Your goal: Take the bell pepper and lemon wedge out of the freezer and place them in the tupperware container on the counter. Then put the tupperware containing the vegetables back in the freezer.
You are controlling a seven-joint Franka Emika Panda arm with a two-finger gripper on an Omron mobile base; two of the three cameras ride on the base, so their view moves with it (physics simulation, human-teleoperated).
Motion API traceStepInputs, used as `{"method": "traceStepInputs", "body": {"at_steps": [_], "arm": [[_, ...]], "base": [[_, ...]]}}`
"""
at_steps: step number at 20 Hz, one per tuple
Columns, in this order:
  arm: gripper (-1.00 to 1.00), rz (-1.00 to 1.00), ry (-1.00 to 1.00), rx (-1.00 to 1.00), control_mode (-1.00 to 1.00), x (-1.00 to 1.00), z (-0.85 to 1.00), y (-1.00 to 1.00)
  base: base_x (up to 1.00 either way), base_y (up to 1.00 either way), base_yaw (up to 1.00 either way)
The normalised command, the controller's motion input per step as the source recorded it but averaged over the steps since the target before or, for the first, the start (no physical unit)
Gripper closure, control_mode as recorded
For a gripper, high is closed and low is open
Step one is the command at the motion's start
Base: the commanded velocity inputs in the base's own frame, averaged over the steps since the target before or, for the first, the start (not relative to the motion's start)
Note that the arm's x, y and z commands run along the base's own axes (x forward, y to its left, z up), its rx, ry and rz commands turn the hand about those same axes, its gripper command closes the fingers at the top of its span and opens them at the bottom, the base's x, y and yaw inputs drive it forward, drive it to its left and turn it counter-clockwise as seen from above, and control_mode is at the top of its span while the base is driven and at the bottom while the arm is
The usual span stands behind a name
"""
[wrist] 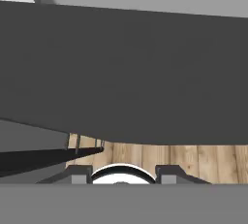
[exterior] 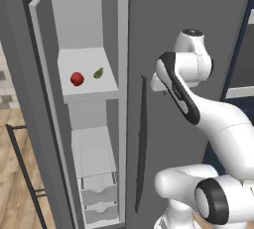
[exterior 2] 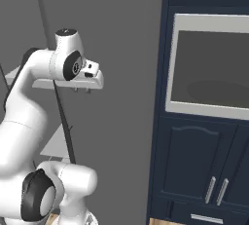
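Red and glossy, the bell pepper (exterior: 77,79) sits on a freezer (exterior: 84,124) shelf beside the lemon wedge (exterior: 98,73). Likely light, firm, slippery: pinch its widest middle. The gripper (exterior 2: 81,90) hovers empty, jaws partly apart.

A home kitchen: a tall dark grey freezer (exterior: 124,124) stands open at 10 o'clock, showing white shelves (exterior: 89,82) and drawers (exterior: 99,193). At 2 o'clock, navy blue cabinets (exterior 2: 204,170) with silver handles (exterior 2: 216,190) frame a built-in oven (exterior 2: 211,68) above a wood-plank floor (exterior: 20,173).
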Motion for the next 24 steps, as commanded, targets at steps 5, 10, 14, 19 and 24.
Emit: {"method": "traceStepInputs", "body": {"at_steps": [5, 10, 14, 19, 24], "arm": [[-1.0, 0.0, -0.17, 0.0, -1.0, -0.45, 0.19, 0.0], [-1.0, 0.0, -0.24, 0.0, -1.0, -0.86, 0.55, 0.0], [-1.0, -0.02, -0.06, 0.0, -1.0, -0.89, 0.29, 0.0], [-1.0, -0.06, 0.02, 0.0, -1.0, -0.81, 0.02, -0.15], [-1.0, -0.04, 0.06, 0.02, -1.0, -0.4, 0.0, -0.16]], "base": [[0.0, 0.0, 0.0], [0.0, 0.0, 0.0], [0.0, 0.0, 0.0], [0.0, 0.0, 0.0], [0.0, 0.0, 0.0]]}}
